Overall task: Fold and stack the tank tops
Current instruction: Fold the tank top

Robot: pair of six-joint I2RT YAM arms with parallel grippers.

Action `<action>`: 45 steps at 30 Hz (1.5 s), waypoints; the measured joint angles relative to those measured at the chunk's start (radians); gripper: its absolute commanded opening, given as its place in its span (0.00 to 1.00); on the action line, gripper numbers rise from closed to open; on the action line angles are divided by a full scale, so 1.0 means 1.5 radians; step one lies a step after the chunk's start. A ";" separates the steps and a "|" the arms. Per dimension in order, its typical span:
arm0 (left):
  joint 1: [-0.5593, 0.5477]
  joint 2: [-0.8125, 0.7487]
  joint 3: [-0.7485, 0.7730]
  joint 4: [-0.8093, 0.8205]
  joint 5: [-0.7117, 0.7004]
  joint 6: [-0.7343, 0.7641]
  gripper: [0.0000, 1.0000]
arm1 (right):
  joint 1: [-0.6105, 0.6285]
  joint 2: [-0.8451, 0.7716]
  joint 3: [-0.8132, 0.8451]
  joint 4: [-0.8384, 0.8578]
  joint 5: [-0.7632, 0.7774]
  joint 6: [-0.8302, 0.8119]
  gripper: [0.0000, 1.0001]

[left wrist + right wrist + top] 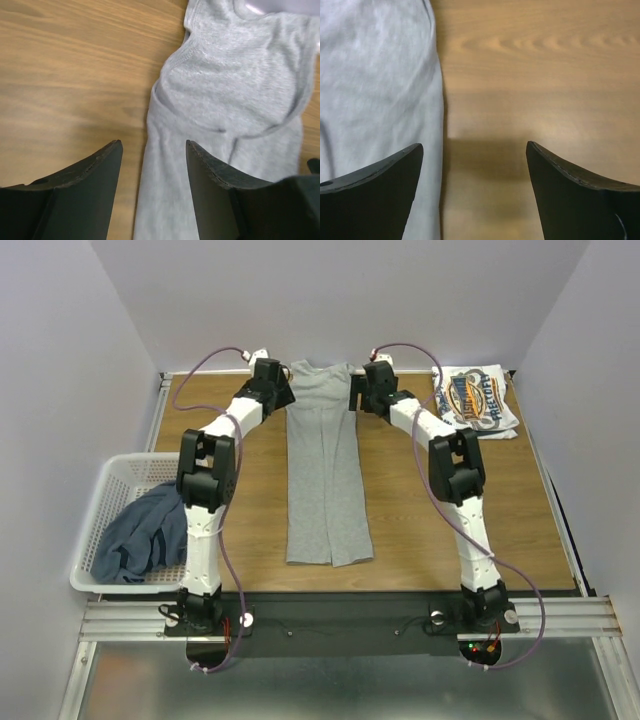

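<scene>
A light grey tank top [324, 465] lies flat down the middle of the wooden table, folded into a long narrow strip with its neckline at the far edge. My left gripper [280, 392] hovers open at its upper left edge; in the left wrist view the grey cloth [225, 90] runs between the spread fingers [154, 145]. My right gripper [362, 392] stands open at the strip's upper right edge, over the cloth's border [380, 90] and bare wood [475, 147]. A white tank top with a blue-and-orange logo [478, 400] lies folded at the far right. A slate blue tank top [145, 535] is bunched in the basket.
A white plastic lattice basket [105, 498] hangs off the table's left side. White walls close in the far and side edges. The table's metal frame [350, 615] runs along the near edge by the arm bases.
</scene>
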 measured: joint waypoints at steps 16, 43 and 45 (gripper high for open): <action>-0.231 -0.706 -0.798 0.021 -0.074 -0.184 0.54 | 0.173 -0.655 -0.773 0.025 -0.074 0.203 0.78; -0.452 -0.961 -1.008 -0.175 -0.110 -0.466 0.47 | 0.343 -0.878 -1.074 -0.041 -0.077 0.445 0.61; -0.464 -0.954 -1.008 -0.181 -0.117 -0.480 0.46 | 0.343 -0.871 -1.074 -0.036 -0.076 0.450 0.58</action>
